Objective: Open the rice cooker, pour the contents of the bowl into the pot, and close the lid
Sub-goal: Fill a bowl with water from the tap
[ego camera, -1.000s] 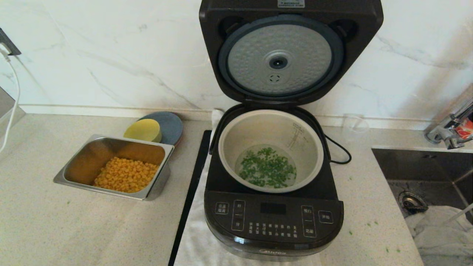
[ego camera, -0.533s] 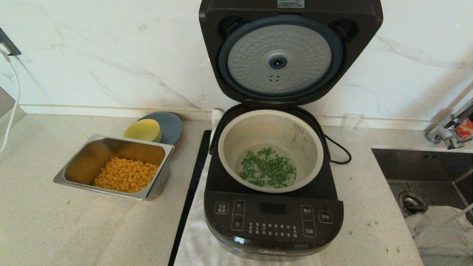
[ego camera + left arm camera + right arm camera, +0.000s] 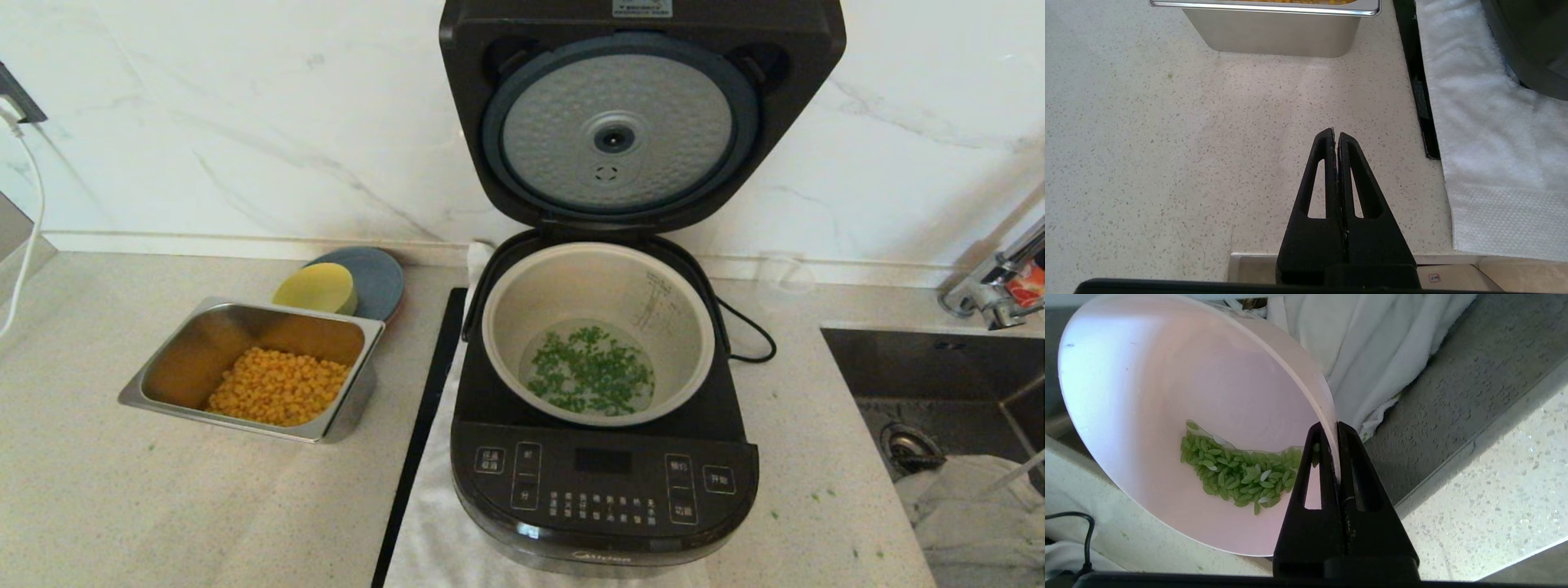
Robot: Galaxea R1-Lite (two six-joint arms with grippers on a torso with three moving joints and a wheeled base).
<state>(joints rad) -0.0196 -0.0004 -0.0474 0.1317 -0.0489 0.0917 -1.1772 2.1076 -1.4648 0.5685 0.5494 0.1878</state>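
Near edge first: left gripper (image 3: 1336, 136) parked low over the speckled counter (image 3: 1167, 143), fingers pressed together on nothing. Right gripper (image 3: 1329, 430) pinched tight on the rim of the bowl (image 3: 1167, 396), tilted, green bits (image 3: 1237, 473) pooled in its low side; sink and white cloth behind it. Then the rice cooker (image 3: 604, 490) at lower centre of the head view, pot (image 3: 598, 331) open with chopped greens in liquid. Left of centre, steel tray (image 3: 359, 408) of corn. Furthest back, lid (image 3: 642, 114) standing upright at top centre.

Head view overlooks counter (image 3: 163, 506); wrist views close (left shares tray (image 3: 1274, 36)).
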